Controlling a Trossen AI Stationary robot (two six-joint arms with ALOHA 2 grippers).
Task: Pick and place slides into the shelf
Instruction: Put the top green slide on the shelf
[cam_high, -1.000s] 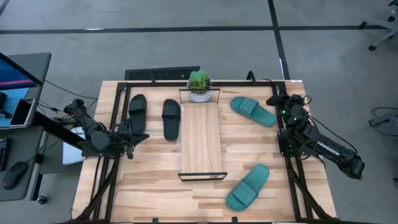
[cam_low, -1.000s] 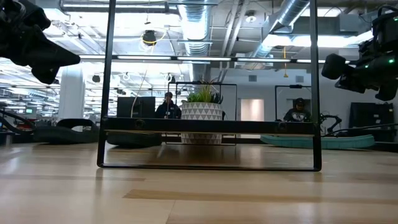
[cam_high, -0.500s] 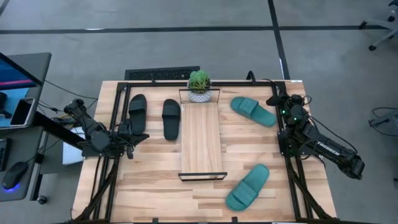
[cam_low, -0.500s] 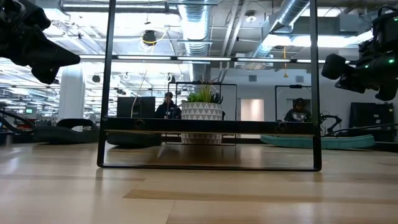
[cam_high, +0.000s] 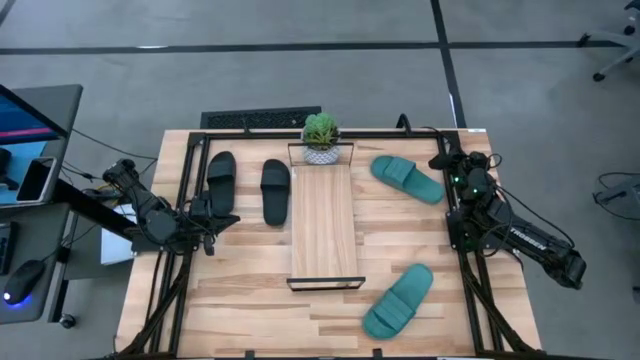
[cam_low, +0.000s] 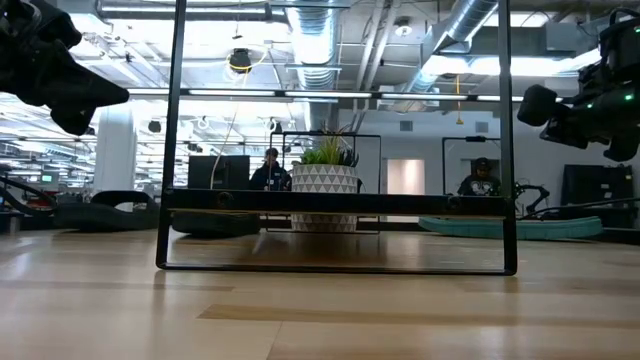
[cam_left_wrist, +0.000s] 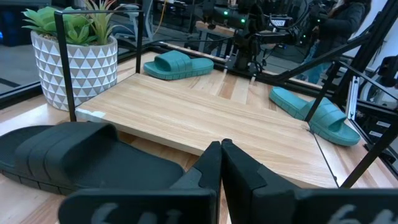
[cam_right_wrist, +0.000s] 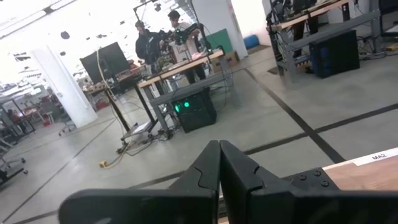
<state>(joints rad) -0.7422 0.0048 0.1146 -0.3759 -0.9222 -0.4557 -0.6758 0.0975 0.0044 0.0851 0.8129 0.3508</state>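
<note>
I am holding the left gripper (cam_left_wrist: 221, 163) with its fingers pressed together on nothing, just beside the nearer black slide (cam_left_wrist: 81, 160), which is lying broadside ahead of the jaws, its long axis running parallel to the shelf (cam_high: 323, 222), so the left arm is the nearer one for it. I am counting four slides, none on the shelf yet: two black (cam_high: 221, 181) (cam_high: 275, 190) side by side left of the board, two teal (cam_high: 407, 178) (cam_high: 398, 299) lying angled to its right, plus one potted plant (cam_high: 321, 137) at the far end. I am keeping the right gripper (cam_right_wrist: 219, 167) clenched empty at the table's right edge, facing out into the room.
</note>
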